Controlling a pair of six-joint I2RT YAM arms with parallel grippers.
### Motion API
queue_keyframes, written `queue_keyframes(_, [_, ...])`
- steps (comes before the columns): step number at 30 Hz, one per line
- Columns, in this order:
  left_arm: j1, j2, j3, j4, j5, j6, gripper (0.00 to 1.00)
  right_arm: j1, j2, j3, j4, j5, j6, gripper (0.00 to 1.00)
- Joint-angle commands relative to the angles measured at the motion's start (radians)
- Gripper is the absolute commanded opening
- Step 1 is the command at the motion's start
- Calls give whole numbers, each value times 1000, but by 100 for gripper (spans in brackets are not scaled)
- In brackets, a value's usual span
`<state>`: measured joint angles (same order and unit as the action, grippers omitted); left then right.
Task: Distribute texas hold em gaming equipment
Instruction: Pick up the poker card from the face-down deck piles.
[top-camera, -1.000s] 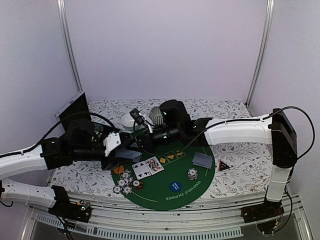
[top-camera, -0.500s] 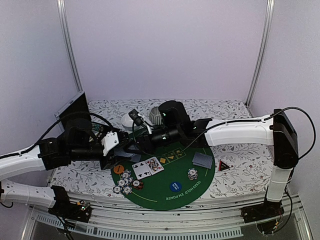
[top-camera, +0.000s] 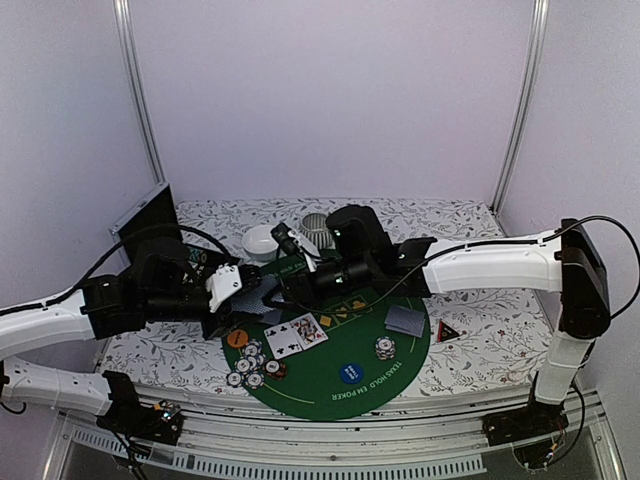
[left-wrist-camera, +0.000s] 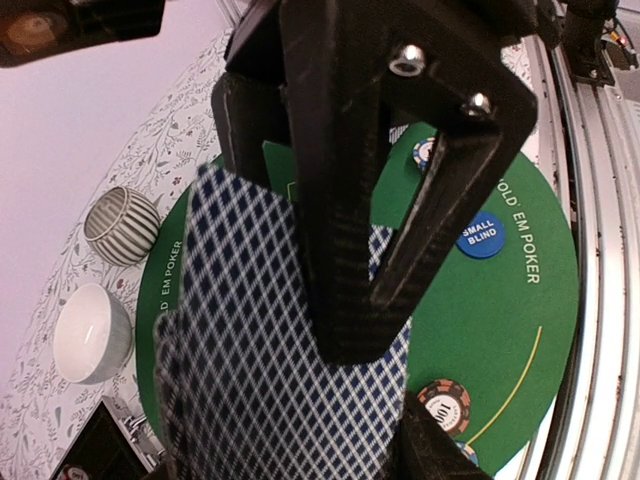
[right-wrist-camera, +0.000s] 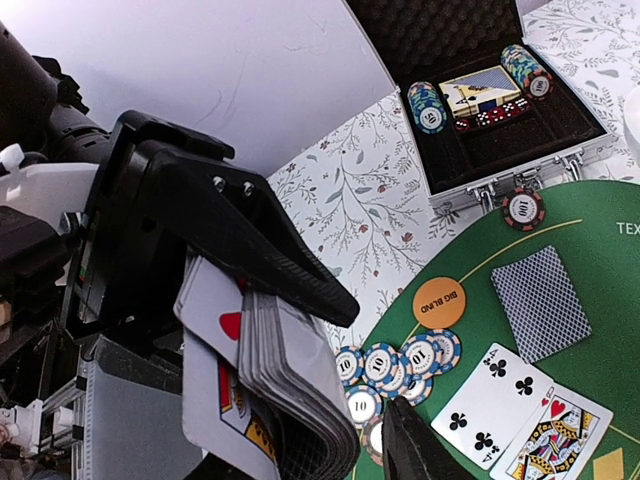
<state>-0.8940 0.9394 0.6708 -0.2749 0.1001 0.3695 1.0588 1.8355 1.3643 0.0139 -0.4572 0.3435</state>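
My left gripper (top-camera: 243, 292) hangs over the left edge of the green mat (top-camera: 330, 395), shut on a deck of grey-blue-backed playing cards (left-wrist-camera: 260, 350). In the right wrist view the deck (right-wrist-camera: 290, 380) is fanned, with a red-pip card slipped out. My right gripper (right-wrist-camera: 375, 365) is open, one finger above the deck and the other just past its edge. On the mat lie face-up cards (top-camera: 297, 333), face-down cards (top-camera: 405, 320), striped chips (top-camera: 250, 367), an orange disc (top-camera: 237, 338) and a blue disc (top-camera: 348, 374). A red-black triangle (top-camera: 449, 331) sits off the mat to the right.
A white bowl (top-camera: 260, 240) and a striped grey bowl (top-camera: 314, 224) stand behind the mat. An open silver case (right-wrist-camera: 500, 100) holding chips and cards sits at the left. A small cluster of chips lies right of centre.
My right gripper has opened its jaws and shifted a little right, still at the deck. The left jaws have drawn in slightly on the deck.
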Motion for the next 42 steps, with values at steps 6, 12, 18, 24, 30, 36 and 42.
queue_keyframes(6, [-3,16,12,2,9,-6,33,-13,-48,-13,-42,21,-30,39])
queue_keyframes(12, [-2,44,22,-16,16,-7,33,-14,-51,-17,-62,21,-43,32])
queue_keyframes(18, [-3,47,19,-18,15,-6,33,-17,-63,-30,-79,23,-46,32])
queue_keyframes(24, [-2,58,19,-24,22,-7,33,-20,-75,-40,-84,24,-51,31])
queue_keyframes(30, [-2,58,18,-24,23,-6,33,-24,-100,-57,-91,29,-51,16])
queue_keyframes(36, [-3,60,16,-24,24,-7,33,-35,-129,-74,-116,38,-53,3])
queue_keyframes(42, [-3,63,18,-29,19,-7,33,-42,-197,-92,-142,53,-72,2])
